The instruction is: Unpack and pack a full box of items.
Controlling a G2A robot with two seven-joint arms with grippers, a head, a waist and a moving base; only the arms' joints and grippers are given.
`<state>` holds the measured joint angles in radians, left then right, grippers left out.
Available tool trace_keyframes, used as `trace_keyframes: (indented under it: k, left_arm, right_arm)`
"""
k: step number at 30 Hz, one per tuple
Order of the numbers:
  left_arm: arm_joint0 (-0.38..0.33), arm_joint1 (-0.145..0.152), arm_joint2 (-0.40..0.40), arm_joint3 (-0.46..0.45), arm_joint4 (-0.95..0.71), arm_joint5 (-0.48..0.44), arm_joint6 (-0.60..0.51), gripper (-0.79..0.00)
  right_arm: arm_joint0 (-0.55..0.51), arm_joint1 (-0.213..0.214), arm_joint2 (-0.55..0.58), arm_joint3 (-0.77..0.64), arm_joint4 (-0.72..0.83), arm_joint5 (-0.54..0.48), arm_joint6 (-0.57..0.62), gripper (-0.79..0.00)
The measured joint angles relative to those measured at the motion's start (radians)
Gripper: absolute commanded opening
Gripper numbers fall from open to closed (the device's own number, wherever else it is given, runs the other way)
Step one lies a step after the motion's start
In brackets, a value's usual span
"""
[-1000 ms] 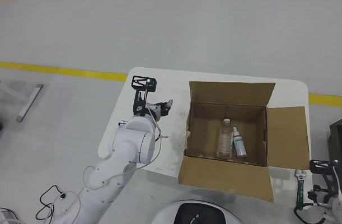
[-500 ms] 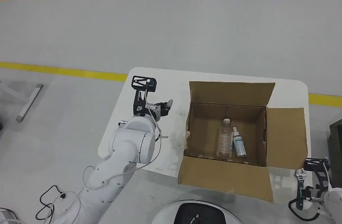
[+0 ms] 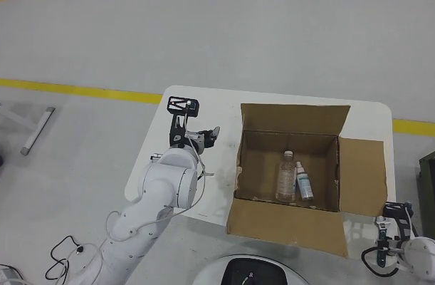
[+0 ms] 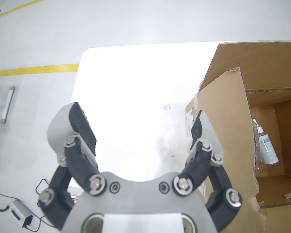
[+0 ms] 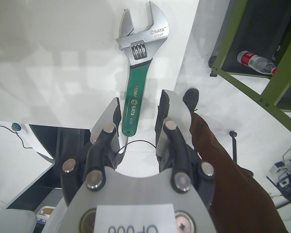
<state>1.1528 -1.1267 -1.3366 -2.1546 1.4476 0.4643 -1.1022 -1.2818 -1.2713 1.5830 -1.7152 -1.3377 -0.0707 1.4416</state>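
**Desk:** Left side, item by item?

**Operator:** I log the left arm (image 3: 171, 187) as a glossy white shell with rounded joint housings and a thin pale cable (image 3: 110, 226) looped alongside. The left tool (image 4: 137, 116) has a silver-grey base plate, black linkages and two silver finger shells with black ribbed pads (image 4: 83, 127). There are round-head steel bolts (image 4: 96, 183) at the pivots and a white label (image 4: 141, 223) at the wrist.

**Desk:** Right side?

**Operator:** I see the same pattern. The right arm (image 3: 425, 258) has a white rounded shell. The right tool (image 5: 140, 103) has a silver plate, black links, ribbed black pads and steel bolts. A cross-head screw (image 5: 181, 226) sits beside its printed white label, and a thin black wire (image 5: 138, 142) loops behind the fingers.
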Motion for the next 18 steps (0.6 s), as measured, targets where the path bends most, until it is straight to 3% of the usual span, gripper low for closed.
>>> trace_keyframes:
  k: [6, 18]
  left_arm:
    - [0.0, 0.0, 0.0, 0.0, 0.0, 0.0, 0.0, 0.0]
    - [0.0, 0.0, 0.0, 0.0, 0.0, 0.0, 0.0, 0.0]
  right_arm:
    - [0.005, 0.003, -0.007, 0.016, 0.01, 0.01, -0.007, -0.489]
    - [0.013, 0.008, -0.023, 0.035, 0.02, 0.022, -0.014, -0.496]
